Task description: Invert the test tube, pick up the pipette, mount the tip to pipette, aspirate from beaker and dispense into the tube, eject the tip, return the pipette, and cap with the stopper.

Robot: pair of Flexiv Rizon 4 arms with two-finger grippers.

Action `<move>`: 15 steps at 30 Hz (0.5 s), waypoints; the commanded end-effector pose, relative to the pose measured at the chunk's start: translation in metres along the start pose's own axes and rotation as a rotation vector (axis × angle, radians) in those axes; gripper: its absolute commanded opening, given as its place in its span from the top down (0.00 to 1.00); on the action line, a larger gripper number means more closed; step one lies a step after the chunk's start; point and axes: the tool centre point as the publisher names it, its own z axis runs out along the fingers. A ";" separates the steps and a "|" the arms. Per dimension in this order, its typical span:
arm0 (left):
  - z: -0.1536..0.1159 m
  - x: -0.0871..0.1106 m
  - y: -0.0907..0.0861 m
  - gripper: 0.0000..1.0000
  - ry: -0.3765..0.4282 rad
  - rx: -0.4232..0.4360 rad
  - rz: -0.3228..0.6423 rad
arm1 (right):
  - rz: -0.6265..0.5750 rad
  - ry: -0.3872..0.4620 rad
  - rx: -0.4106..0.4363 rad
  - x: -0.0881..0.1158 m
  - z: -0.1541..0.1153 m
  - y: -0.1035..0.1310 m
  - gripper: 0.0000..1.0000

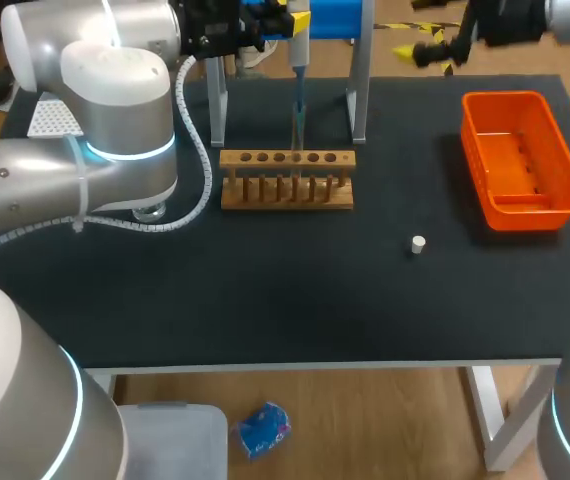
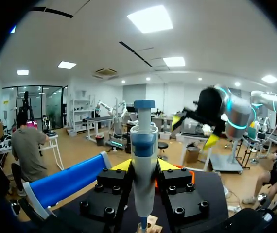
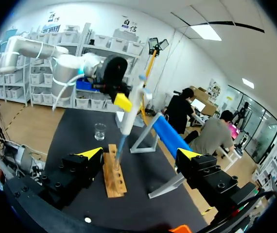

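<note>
The left gripper (image 2: 143, 166) was clamped on the pipette (image 2: 143, 145), one yellow-tipped finger on each side of its barrel. It held the pipette upright near the middle of the tabletop's (image 1: 265, 300) far edge, blue cap up and thin end pointing straight down at the row of holes in the wooden rack (image 1: 287, 180). I could not tell whether the end touched anything in the rack. The rack stood lengthwise just in front of a stand (image 3: 167, 136) with a blue top bar and metal legs, and the pipette hung between those legs.

A clear glass beaker (image 3: 100, 131) sat towards the far left corner, largely hidden under the left arm when seen from above. The small white stopper (image 1: 418, 243) lay by itself right of the middle, well apart from the rack. An orange basket (image 1: 530, 210) rested along the right edge, towards the far right corner.

The right gripper (image 3: 140, 154) hung beyond the far edge on the right side, its fingers spread wide with nothing between them, facing the rack and the pipette.
</note>
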 end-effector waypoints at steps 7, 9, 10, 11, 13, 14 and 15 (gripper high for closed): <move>0.001 0.000 0.001 1.00 -0.001 0.004 0.001 | 0.006 0.038 0.089 -0.004 -0.013 0.041 0.00; 0.001 0.000 0.001 1.00 -0.001 0.004 0.001 | 0.006 0.038 0.089 -0.004 -0.013 0.041 0.00; 0.001 0.000 0.001 1.00 -0.001 0.004 0.001 | 0.006 0.038 0.089 -0.004 -0.013 0.041 0.00; 0.001 0.000 0.001 1.00 -0.001 0.004 0.001 | 0.006 0.038 0.089 -0.004 -0.013 0.041 0.00; 0.001 0.000 0.001 1.00 -0.001 0.004 0.001 | 0.030 0.048 0.082 -0.003 -0.012 0.038 0.00; 0.001 0.000 0.001 1.00 -0.001 0.004 0.001 | 0.068 0.071 0.065 -0.002 -0.012 0.038 0.00; 0.001 0.000 0.001 1.00 -0.001 0.004 0.001 | 0.078 0.071 0.057 -0.002 -0.012 0.041 0.00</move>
